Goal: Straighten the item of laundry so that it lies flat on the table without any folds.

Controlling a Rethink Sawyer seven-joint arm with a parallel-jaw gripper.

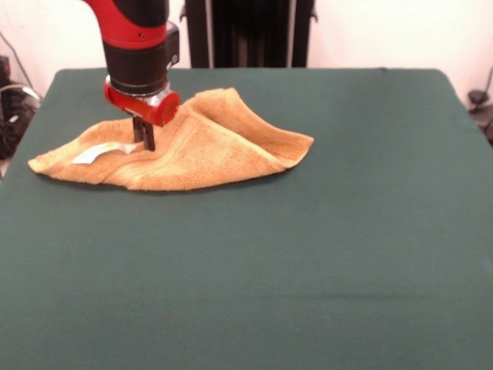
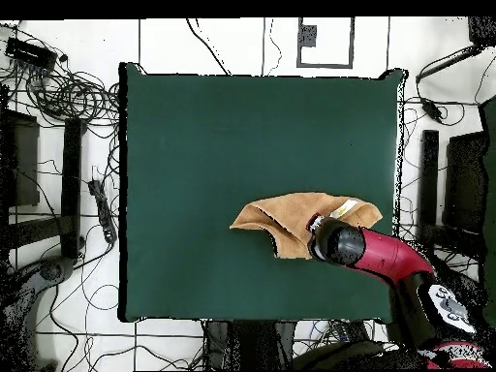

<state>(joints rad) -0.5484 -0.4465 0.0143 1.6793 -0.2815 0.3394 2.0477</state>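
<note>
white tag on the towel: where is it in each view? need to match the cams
Front view: the white tag lies on the towel near its left end, just left of the gripper.
Overhead view: a pale patch at the towel's right end, above the arm, is probably the tag.
Shared landmark: the gripper, down on the towel beside the tag in both.

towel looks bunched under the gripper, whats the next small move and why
Probably lift a little and draw the held part outward toward the table's near edge by the tag. The gripper is down in the towel, which is folded over itself in a ridge, with the white tag beside the fingers. I cannot tell if the fingers have closed, so confirm the grasp first.
</note>
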